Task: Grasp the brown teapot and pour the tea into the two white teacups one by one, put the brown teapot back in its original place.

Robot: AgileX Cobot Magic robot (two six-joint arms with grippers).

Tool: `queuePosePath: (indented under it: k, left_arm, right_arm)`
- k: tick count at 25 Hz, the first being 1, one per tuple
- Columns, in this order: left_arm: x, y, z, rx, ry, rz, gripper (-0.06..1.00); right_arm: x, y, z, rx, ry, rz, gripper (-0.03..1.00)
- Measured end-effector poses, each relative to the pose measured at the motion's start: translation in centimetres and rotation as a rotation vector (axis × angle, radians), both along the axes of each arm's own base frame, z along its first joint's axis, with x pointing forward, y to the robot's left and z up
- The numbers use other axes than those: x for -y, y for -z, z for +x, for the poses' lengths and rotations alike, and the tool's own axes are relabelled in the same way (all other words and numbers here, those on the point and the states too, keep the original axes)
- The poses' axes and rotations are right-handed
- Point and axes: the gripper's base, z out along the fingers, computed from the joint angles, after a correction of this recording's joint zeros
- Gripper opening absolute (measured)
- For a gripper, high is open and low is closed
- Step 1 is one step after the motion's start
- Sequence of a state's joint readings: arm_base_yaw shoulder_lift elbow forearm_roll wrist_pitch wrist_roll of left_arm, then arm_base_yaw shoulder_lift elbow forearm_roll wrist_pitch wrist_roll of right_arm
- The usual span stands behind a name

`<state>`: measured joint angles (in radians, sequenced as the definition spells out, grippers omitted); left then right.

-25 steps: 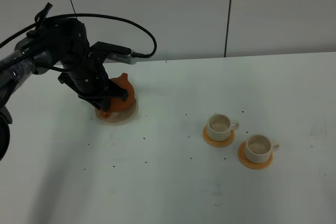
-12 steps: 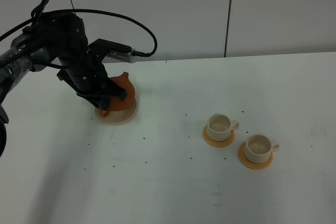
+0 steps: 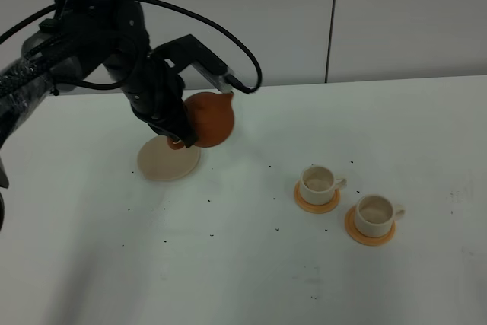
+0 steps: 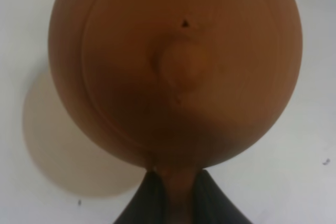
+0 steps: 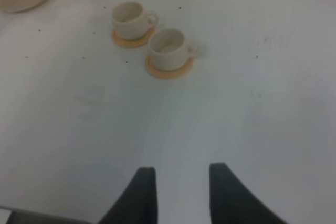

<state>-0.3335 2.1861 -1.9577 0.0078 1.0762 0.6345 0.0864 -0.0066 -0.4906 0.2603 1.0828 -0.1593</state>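
The brown teapot (image 3: 211, 118) has left the saucer (image 3: 166, 164) since the earlier frames. It now hangs clear of the table (image 3: 228, 264), just right of and above the saucer, which lies bare. The left gripper (image 4: 177, 184) is clamped on the loop handle, with one dark finger on each side of it in the left wrist view. The pot sits level, lid and knob uppermost, an attitude judged suited to keeping the tea in during transit. The tea itself is not visible. The spout points right, toward the cups. Well apart to the right stand the two white teacups, the first teacup (image 3: 318, 180) and the second teacup (image 3: 374, 213). Each is upright on its own orange coaster (image 3: 316, 202), with its handle turned right. Both interiors are pale and are judged unfilled. The right gripper (image 5: 181, 182) hovers over bare table short of the cups, jaws apart and holding nothing, apparently parked clear of the pouring path. The step in hand is judged to be the carry to the first teacup.
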Motion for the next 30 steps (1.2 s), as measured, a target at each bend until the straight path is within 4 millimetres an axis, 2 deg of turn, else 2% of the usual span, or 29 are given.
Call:
queuePosePath:
  k: [8,14,30]
  left_arm:
    - [4.3,-0.2,-1.4,0.048,0.217,0.016,0.17]
    - [8.2,-0.2,-3.2,0.067,0.368,0.017,0.17]
    - [13.4,-0.3,-6.3,0.102,0.550,-0.015,0.17]
  right_arm:
    - [0.0,0.0,0.0,0.000,0.000,0.000,0.24]
    - [0.0,0.0,0.0,0.000,0.000,0.000,0.24]
    - [0.0,0.0,0.0,0.000,0.000,0.000,0.24]
